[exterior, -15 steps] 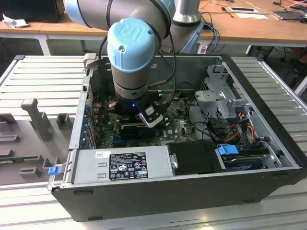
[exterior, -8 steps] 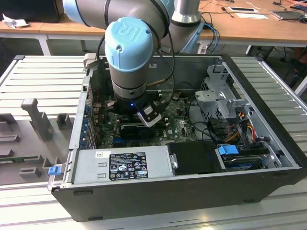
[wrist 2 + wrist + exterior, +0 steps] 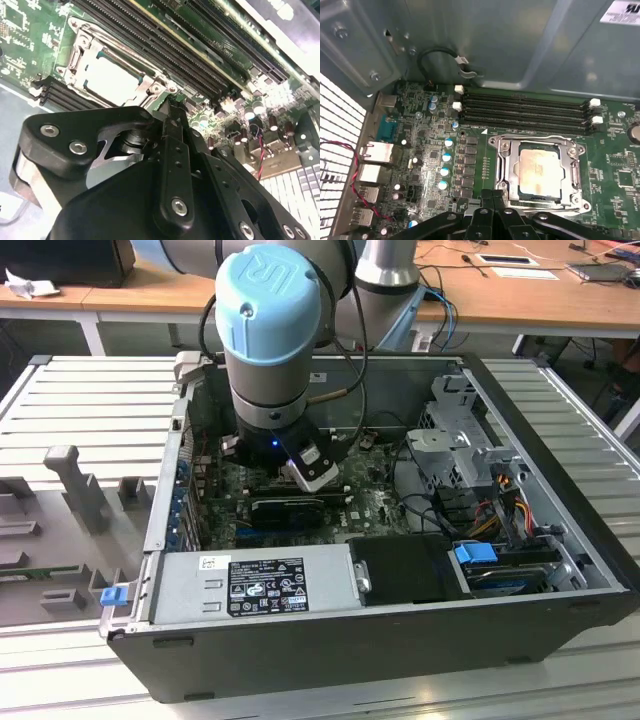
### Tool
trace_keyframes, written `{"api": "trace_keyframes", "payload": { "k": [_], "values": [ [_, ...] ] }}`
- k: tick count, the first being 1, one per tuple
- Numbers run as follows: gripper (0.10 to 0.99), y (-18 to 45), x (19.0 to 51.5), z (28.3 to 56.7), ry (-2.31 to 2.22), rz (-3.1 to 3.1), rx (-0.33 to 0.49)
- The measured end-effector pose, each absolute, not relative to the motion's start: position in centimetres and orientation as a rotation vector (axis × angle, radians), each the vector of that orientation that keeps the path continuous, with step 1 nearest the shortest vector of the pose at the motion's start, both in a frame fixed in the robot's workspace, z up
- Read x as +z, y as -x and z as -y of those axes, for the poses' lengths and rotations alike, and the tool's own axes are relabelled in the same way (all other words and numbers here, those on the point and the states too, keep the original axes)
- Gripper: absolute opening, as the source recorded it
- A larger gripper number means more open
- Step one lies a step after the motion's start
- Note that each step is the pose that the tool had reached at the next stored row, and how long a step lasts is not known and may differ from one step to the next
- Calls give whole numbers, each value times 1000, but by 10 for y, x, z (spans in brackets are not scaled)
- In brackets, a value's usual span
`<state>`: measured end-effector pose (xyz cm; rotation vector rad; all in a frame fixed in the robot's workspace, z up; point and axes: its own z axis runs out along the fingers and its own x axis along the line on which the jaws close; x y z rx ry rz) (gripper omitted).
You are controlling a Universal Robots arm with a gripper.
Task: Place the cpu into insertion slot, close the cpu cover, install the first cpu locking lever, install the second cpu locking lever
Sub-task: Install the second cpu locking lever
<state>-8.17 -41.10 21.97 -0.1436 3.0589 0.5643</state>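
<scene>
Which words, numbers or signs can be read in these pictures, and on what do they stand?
Little reads reliably.
Power supply label: print too small.
White sticker on the case wall: blurred.
Blue joint cap: a raised "UR" logo, no words.

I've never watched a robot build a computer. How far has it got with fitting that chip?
The cpu already sits in the slot, and the cover looks folded down around it, framing its metal top. The gripper hangs just beside the socket's edge, holding nothing that I can see. Whether the two locking levers are latched I cannot tell, so that part may remain.
</scene>
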Motion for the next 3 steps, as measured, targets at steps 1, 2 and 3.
{"api": "trace_keyframes", "payload": {
  "k": [1,2,3],
  "values": [
    [106,82,221,411,143,-3058,566],
    [106,82,221,411,143,-3058,566],
    [106,82,221,411,144,-3058,566]
  ]
}}
